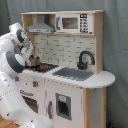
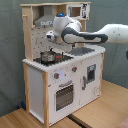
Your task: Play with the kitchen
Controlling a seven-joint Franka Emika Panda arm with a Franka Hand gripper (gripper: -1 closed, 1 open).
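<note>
Pale wood and smooth white panels form the boxy kitchen [image 1: 75, 85] [image 2: 65, 75]. A round metal pot [image 1: 33, 62] [image 2: 48, 56] sits on its black hob. The tool [image 2: 51, 44] hangs above it; whether its fingers are apart, I cannot tell

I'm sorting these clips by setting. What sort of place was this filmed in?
Probably a lab or test room, not a home: a toy play kitchen stands on a wooden platform before a grey curtain backdrop, with a robot arm reaching over its hob.

Wooden tabletop [image 2: 100, 107] under the kitchen [image 2: 60, 85]
</note>
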